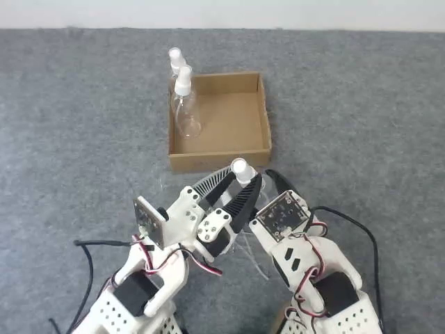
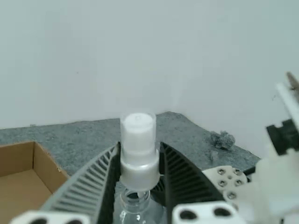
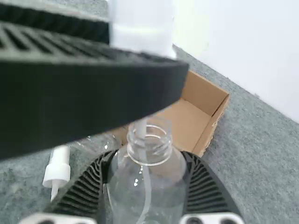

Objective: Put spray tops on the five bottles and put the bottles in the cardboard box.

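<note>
While I watch the high view, both arms meet just at 6 o'clock of the cardboard box (image 1: 265, 118), the left arm coming in from 7 o'clock and the right from 5 o'clock. My left gripper (image 2: 139, 158) is clenched on a white spray top (image 2: 138, 137), its ribbed black fingers (image 2: 88, 186) pressing the collar from both sides and the cap standing upright above them. My right gripper (image 3: 148, 158) is grasping a clear bottle (image 3: 147, 198) around the shoulder, neck up and uncapped. The spray top sits directly over that open neck, with its thin dip tube running down inside the bottle; the collar is above the rim, not seated on it.

Two finished bottles (image 1: 186, 111), each already wearing a white top, stand at the box's 10 o'clock corner. The nearer one is inside, against the wall at 9 o'clock; whether the farther one is inside or just past the corner I cannot tell. A loose spray top (image 3: 57, 171) lies on its side on the gray mat (image 1: 361, 104), near the held bottle, with something clear just beside it that I cannot make out.
</note>
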You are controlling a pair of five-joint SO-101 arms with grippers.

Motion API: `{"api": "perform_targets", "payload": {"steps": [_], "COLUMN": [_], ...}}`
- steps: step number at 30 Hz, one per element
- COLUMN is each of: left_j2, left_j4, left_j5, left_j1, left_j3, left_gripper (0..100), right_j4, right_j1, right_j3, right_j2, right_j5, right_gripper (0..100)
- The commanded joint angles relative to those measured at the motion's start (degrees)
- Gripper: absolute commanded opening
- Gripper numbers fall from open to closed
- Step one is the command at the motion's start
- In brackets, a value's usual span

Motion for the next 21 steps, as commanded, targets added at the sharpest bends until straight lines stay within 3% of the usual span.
{"api": "perform_targets", "payload": {"steps": [1,9,15,21], "left_j2": [-0.79,-0.53,-0.79,-0.79], "left_j4": [-0.18,0.53,5.98,15.30], "left_j5": [-0.35,-0.44,-0.44,-0.44], "left_j1": [0.53,0.62,0.62,0.62], "left_j3": [0.31,1.19,1.10,-6.11], "left_gripper": [2,2,16,16], "right_j4": [-1.89,-1.80,-1.80,-1.80], "right_j1": [-1.54,-2.95,-2.86,-2.68], "right_j3": [-2.64,-2.64,-2.64,-2.55], "right_j2": [-0.92,-0.92,-0.92,-0.92], "right_j5": [0.70,0.79,0.79,0.79], "right_gripper": [0.6,0.7,0.7,0.7]}}
